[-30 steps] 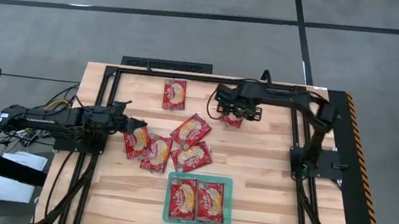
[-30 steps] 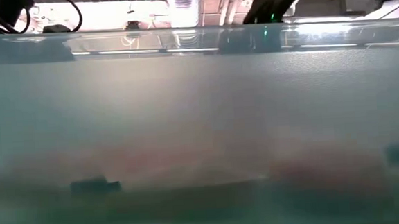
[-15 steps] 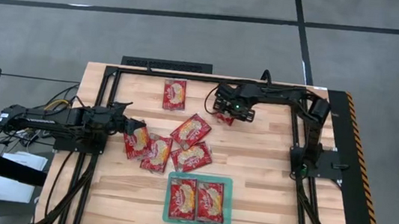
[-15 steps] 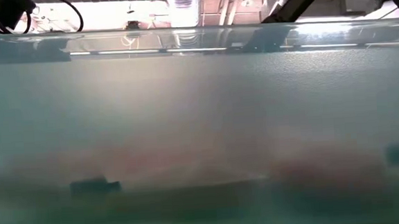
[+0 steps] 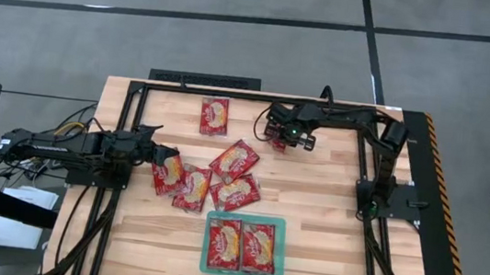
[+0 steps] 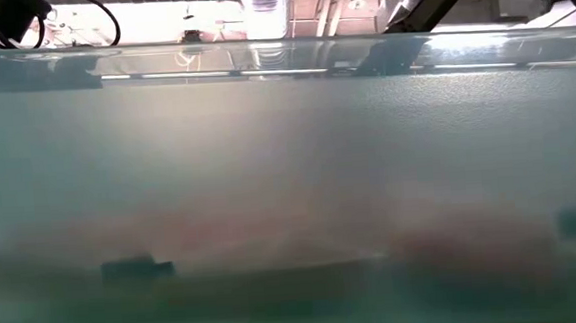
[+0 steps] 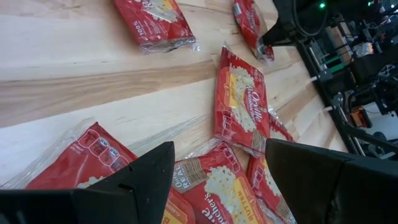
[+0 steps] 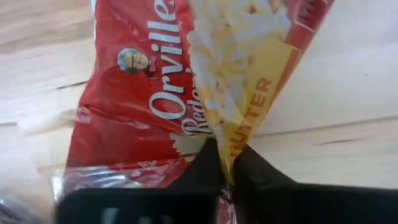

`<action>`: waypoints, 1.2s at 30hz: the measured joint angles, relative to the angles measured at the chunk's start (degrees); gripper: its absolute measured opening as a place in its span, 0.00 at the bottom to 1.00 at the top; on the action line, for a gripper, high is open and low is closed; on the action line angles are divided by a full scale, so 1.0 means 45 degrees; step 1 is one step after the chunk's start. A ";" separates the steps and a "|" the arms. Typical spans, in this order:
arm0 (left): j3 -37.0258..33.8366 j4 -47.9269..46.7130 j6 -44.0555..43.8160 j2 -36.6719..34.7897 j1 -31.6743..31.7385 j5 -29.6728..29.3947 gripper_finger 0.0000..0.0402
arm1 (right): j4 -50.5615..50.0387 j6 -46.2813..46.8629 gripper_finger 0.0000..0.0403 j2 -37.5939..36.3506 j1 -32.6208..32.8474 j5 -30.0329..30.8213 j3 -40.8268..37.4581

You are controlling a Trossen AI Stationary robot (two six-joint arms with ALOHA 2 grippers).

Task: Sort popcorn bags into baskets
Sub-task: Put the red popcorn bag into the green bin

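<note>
**Observer:** Start at your left side. Your left gripper (image 5: 166, 157) hovers at the left edge of the table (image 5: 328, 221), its fingers (image 7: 140, 177) spread wide with nothing between them, right at the leftmost popcorn bag (image 5: 167, 175) of the loose cluster.

**Operator:** What does that cluster look like?

**Observer:** You have four red packets bunched mid-table: that leftmost one, a second (image 5: 192, 188) overlapping it, a third (image 5: 235, 192) just right of those, and a fourth (image 5: 234, 159) lying tilted behind them. Farther back a single bag (image 5: 214, 115) lies by itself, well apart from the cluster.

**Operator:** And the basket?

**Observer:** Your teal tray (image 5: 240, 274) is at the near edge, just in front of the cluster. Two bags lie flat in it side by side, one on the left (image 5: 224, 243) and one on the right (image 5: 258, 247). In the low view the tray's translucent wall (image 6: 288, 161) fills almost the whole picture, so you see only blurred reddish shapes through it.

**Operator:** The right arm?

**Observer:** Your right gripper (image 5: 284, 137) is a little right of the table's middle, behind the cluster. Its fingers (image 8: 202, 171) are pinched tight on the edge of a butter popcorn bag (image 8: 205, 81). From above, only a bit of red shows under the gripper; you cannot tell whether the packet is touching the wood.
</note>
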 joint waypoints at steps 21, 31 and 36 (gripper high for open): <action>0.0001 0.0003 0.0000 -0.0005 -0.0001 0.0111 0.60 | -0.0051 0.1210 0.02 -0.4929 0.5281 0.0751 -0.0042; 0.0002 0.0075 -0.0024 -0.0005 -0.0002 0.0121 0.60 | 0.1962 0.4912 0.03 -0.3657 1.0476 0.2267 0.1015; -0.0003 0.0051 -0.0149 0.0009 0.0001 0.0130 0.60 | 0.1386 0.5059 0.03 -0.2023 1.1457 0.2347 0.3316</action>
